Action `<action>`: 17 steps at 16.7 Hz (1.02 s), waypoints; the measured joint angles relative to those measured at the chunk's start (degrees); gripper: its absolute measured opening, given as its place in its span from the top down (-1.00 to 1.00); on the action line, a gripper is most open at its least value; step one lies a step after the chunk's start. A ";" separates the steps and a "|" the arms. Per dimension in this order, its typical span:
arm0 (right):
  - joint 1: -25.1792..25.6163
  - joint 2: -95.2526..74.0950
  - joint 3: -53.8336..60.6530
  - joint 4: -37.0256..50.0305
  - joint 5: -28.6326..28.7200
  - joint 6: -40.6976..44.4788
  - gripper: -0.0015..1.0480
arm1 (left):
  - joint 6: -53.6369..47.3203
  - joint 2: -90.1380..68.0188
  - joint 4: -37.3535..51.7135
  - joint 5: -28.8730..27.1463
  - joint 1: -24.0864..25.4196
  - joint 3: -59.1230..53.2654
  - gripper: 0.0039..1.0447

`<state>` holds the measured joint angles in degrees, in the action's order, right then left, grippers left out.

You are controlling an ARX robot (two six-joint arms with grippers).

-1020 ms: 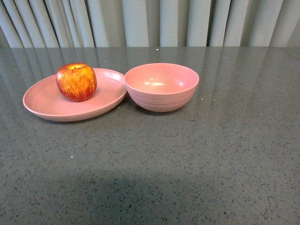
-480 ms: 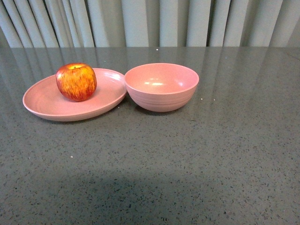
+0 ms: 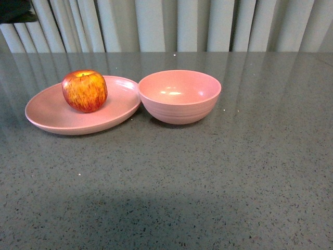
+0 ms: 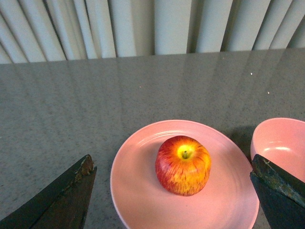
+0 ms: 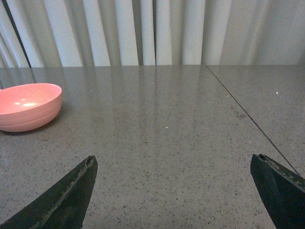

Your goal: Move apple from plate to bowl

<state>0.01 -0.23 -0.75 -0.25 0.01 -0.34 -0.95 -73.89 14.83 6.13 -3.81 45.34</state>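
The red apple (image 3: 85, 91) with yellow streaks sits upright on the shallow pink plate (image 3: 52, 117) at the table's left. The deep pink bowl (image 3: 179, 96) stands right beside the plate, rim almost touching it. In the left wrist view my left gripper (image 4: 172, 162) is open and is still short of the apple (image 4: 183, 165), whose stem dimple faces up; the plate (image 4: 138, 200) lies under it and the bowl's edge (image 4: 279, 143) shows beside it. A dark part of the left arm (image 3: 15, 10) shows in the front view's top left corner. My right gripper (image 5: 172, 160) is open and empty over bare table, with the bowl (image 5: 26, 106) off to one side.
The grey speckled table (image 3: 208, 182) runs to a pale pleated curtain (image 3: 208, 26) at the back. A thin seam (image 5: 248, 117) crosses the tabletop in the right wrist view.
A dark part of the left arm has come into the front view's top left corner. The apple, plate and bowl have not moved.
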 joint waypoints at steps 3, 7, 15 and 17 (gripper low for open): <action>0.00 0.00 0.00 0.00 0.00 0.02 -0.87 | 0.44 -16.28 -5.31 1.64 -3.08 15.54 -0.88; 0.00 0.00 0.00 0.00 -0.02 0.00 -0.87 | 0.44 -27.91 -12.37 -0.81 -3.67 23.12 -0.88; 0.00 0.00 0.00 0.00 0.00 0.00 -0.87 | 0.55 -33.33 -17.73 -0.98 -3.69 26.14 -0.88; 0.00 0.00 0.00 0.00 0.00 0.00 -0.87 | 0.46 -33.33 -17.88 -1.20 -3.72 26.10 -0.87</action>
<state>0.01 -0.23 -0.75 -0.25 0.01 -0.34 -0.49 -107.22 -3.05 4.93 -7.53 71.44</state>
